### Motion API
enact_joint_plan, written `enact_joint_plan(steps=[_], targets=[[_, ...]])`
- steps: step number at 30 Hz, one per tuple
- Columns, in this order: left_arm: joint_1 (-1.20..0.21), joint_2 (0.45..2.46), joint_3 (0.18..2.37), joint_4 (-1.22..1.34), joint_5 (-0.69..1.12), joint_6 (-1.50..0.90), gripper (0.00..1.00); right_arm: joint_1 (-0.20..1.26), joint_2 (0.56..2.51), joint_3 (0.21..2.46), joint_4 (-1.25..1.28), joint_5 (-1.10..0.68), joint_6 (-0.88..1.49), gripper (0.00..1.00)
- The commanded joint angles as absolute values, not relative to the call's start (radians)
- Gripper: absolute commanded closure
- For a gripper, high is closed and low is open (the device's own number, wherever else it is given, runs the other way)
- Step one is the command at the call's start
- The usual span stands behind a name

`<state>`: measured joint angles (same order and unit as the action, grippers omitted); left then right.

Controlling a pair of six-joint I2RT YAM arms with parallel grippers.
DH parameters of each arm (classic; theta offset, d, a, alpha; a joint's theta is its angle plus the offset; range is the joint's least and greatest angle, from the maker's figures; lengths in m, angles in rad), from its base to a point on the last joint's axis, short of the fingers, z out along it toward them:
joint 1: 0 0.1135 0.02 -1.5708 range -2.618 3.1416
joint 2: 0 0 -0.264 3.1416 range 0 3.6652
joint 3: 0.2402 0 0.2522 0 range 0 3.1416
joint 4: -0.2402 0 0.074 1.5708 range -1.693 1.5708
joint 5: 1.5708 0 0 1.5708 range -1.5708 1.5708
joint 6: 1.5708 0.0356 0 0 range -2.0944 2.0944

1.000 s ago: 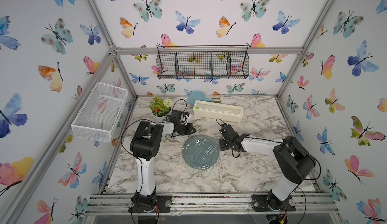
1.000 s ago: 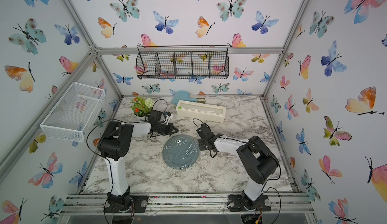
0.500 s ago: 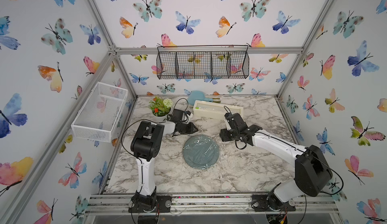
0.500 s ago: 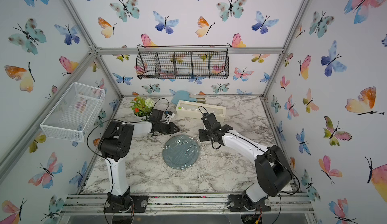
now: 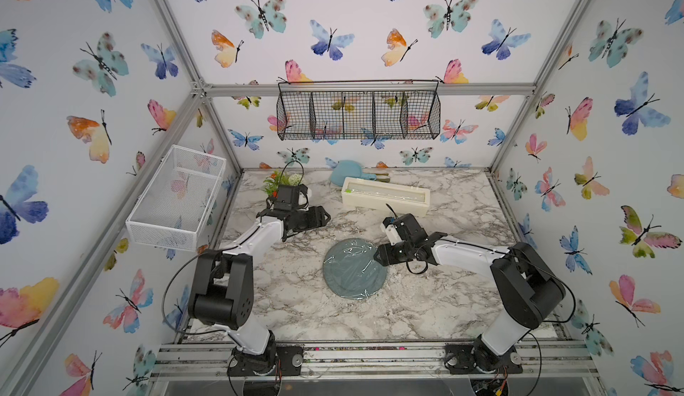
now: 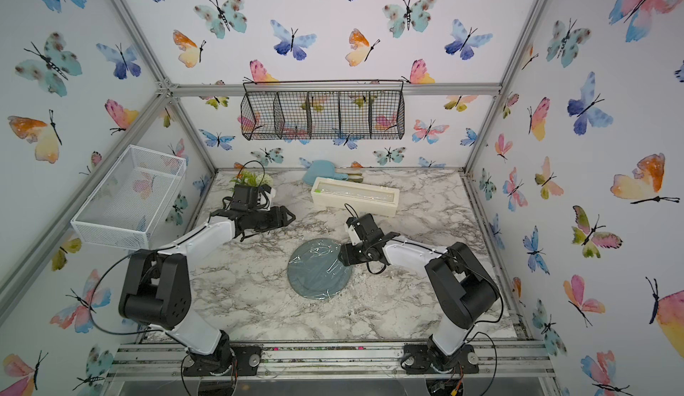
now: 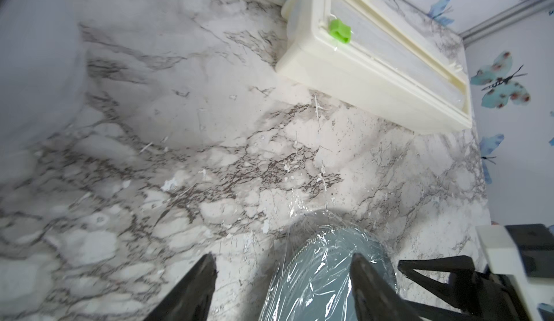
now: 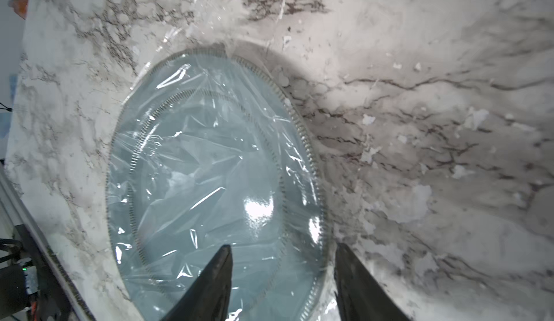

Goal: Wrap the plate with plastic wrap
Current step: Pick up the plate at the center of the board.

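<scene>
Moved: right gripper [image 8: 281, 249] back at round grey-blue plate [image 5: 346, 277]; left gripper [image 7: 281, 258] spread.
Right jaws: apart.
Wrinkled clear plastic wrap [image 8: 195, 160]: seemingly covering plate.

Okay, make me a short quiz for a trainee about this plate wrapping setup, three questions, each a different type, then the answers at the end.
1. Fill in: the cream box carries a slider coloured ____.
2. True or false: plastic wrap lies over the plate.
3. The right tool is: A) over the cream box; B) at the plate's rim, jaws apart; C) shut on the wrap.

Key: 1 green; 2 true; 3 B.
</scene>
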<state>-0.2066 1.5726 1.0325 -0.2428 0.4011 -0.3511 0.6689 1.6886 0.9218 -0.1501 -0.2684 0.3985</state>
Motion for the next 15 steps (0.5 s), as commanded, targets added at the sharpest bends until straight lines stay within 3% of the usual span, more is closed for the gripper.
enact_joint_plan(steps=[1, 7, 15], targets=[[-0.222, 1.515, 0.865, -0.262, 0.472, -0.417, 0.31, 0.669, 1.692, 0.903, -0.126, -0.271, 0.376, 0.43], [-0.222, 1.423, 0.677, -0.134, 0.603, -0.477, 0.35, 0.670, 1.719, 0.871, -0.060, -0.326, 0.404, 0.43], [-0.227, 1.498, 0.589, 0.044, 0.702, -0.556, 0.44, 0.669, 1.760, 0.814, 0.045, -0.410, 0.468, 0.44]])
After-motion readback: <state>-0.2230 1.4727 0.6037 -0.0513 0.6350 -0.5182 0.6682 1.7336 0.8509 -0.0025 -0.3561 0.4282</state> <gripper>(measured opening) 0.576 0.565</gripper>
